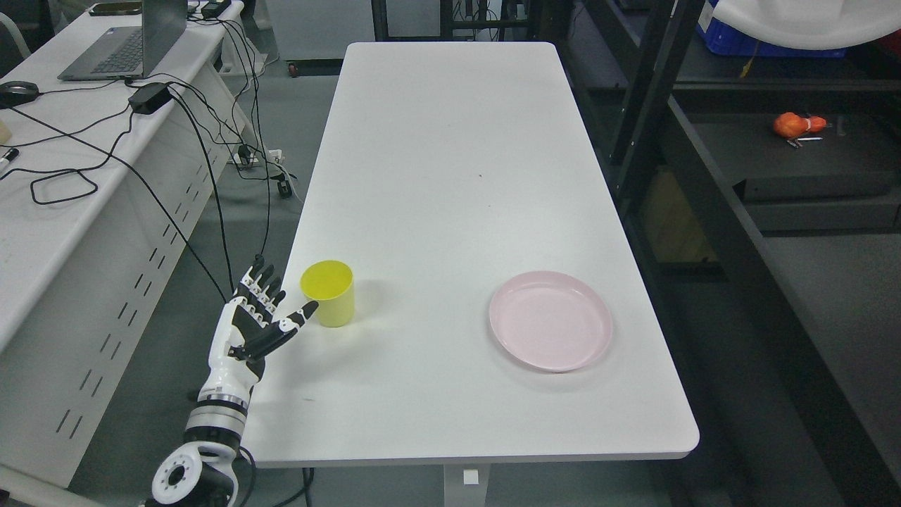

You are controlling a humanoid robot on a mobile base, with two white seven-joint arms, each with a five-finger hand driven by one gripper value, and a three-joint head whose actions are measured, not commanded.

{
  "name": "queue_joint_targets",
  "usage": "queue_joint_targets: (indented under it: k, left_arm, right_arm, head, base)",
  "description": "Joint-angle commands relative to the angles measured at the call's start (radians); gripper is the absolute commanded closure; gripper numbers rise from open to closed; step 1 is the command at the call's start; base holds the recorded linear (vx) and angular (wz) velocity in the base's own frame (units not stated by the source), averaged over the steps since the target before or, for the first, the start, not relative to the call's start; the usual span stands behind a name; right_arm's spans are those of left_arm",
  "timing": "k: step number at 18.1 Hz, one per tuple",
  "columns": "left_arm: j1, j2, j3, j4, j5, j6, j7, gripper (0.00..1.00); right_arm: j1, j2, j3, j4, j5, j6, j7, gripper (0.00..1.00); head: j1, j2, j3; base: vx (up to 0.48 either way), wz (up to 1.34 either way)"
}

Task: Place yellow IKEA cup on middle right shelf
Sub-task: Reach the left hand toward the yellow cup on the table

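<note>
Head view shows us early in the task: the cup stands upright on the table, not yet lifted, and nothing has gone to the shelf. Our left hand is at the table's left edge with its fingers spread and released, holding nothing. The thumb tip reaches toward the cup's lower wall and looks to be touching it or just beside it; we cannot tell which. Our right hand is out of sight.

What remains, as we judge it, is the whole job: close on the cup, lift it, carry it across to the right and set it on the shelf.

For room, the cup sits just right of our hand and near the table's left edge, so there is little margin on that side. Farther right of the hand lies a plate, well apart from the cup. Beyond the hand the tabletop runs bare. The dark shelf frame stands past the table's right edge, with an orange thing on one shelf. Left of the hand, cables hang off a desk.
</note>
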Motion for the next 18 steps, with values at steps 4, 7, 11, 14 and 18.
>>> queue_joint_targets:
  k: [4,7,11,14,18]
  left_arm:
    - [-0.106,0.017,-0.040,0.168,-0.177,0.004,0.000,0.01]
    - [-0.160,0.017,-0.040,0.242,-0.179,0.002,0.000,0.01]
    - [-0.180,0.017,-0.115,0.263,-0.192,-0.001,-0.001,0.01]
    - [-0.179,0.017,-0.155,0.280,-0.197,-0.001,-0.001,0.01]
    - [-0.185,0.017,-0.190,0.354,-0.206,-0.050,-0.001,0.01]
  right_arm:
    - [0.014,-0.017,0.017,0.000,-0.025,0.001,-0.001,0.01]
    - [0.014,-0.017,0.017,0.000,-0.025,0.001,-0.001,0.01]
    - [0.014,-0.017,0.017,0.000,-0.025,0.001,-0.001,0.01]
    - [0.014,-0.017,0.017,0.000,-0.025,0.001,-0.001,0.01]
    - [0.014,-0.017,0.017,0.000,-0.025,0.001,-0.001,0.01]
  head:
    - [0.0000,0.000,0.000]
    - [0.0000,0.000,0.000]
    - [0.0000,0.000,0.000]
    - [0.0000,0.000,0.000]
    - [0.0000,0.000,0.000]
  base:
    - [0.000,0.00]
    - [0.000,0.00]
    - [0.000,0.00]
    - [0.000,0.00]
    - [0.000,0.00]
